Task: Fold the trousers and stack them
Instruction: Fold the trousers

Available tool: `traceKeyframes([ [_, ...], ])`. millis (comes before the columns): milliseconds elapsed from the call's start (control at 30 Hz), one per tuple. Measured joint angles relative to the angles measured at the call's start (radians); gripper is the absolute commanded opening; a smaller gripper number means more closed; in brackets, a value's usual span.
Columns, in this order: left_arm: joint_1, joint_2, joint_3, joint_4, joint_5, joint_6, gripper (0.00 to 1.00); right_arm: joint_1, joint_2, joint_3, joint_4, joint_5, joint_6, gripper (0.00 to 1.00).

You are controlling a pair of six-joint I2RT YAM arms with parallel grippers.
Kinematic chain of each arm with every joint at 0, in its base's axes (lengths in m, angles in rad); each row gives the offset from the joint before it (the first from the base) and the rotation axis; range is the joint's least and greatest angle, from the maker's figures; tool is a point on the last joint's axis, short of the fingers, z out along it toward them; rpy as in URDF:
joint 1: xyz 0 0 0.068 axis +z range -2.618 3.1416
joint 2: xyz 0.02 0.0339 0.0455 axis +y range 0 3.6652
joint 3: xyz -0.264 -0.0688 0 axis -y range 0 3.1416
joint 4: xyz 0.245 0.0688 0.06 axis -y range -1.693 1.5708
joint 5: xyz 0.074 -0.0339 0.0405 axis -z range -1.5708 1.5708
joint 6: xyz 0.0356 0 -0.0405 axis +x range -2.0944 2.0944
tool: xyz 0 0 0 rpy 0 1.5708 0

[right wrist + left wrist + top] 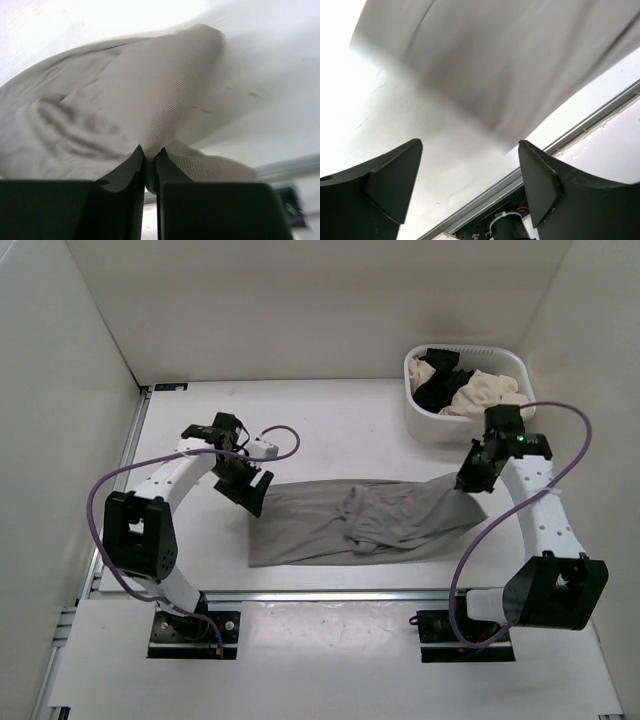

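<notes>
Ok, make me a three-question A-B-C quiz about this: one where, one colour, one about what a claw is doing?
1. Where is the basket? A) far right corner of the table B) between the arm bases C) near left corner
2. What colour are the trousers? A) red B) grey C) blue
3. What is the right gripper doing? A) standing wide open B) holding the basket C) pinching the trousers
Answers: 1A, it shows top right in the overhead view; 2B, plain grey cloth; 3C, it is shut on a fold.
</notes>
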Motion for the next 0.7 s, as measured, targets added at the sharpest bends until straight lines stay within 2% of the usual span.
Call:
traceKeyframes([
  [133,-0.005,0.067,-0.008,0.004,0.029,-0.004,0.86,-0.007,0.035,0.274,-0.237,0.109,-0.052,0.0],
  [200,-0.02,0.129,-0.002,0.014,0.056,-0.012,0.86,0.012,0.066,0.411,-0.3,0.149,-0.054,0.0],
  [300,-0.066,0.253,0.047,0.026,0.107,-0.021,0.86,0.084,0.092,0.531,-0.339,0.181,-0.037,0.0],
  [433,-0.125,0.377,0.146,0.055,0.18,-0.031,0.87,0.283,0.139,0.557,-0.377,0.191,0.039,0.0],
  [567,-0.177,0.446,0.22,0.063,0.268,-0.037,0.87,0.505,0.294,0.557,-0.383,0.196,0.155,0.0],
  [700,-0.21,0.498,0.278,0.064,0.333,-0.047,0.87,0.618,0.404,0.494,-0.321,0.188,0.254,0.0],
])
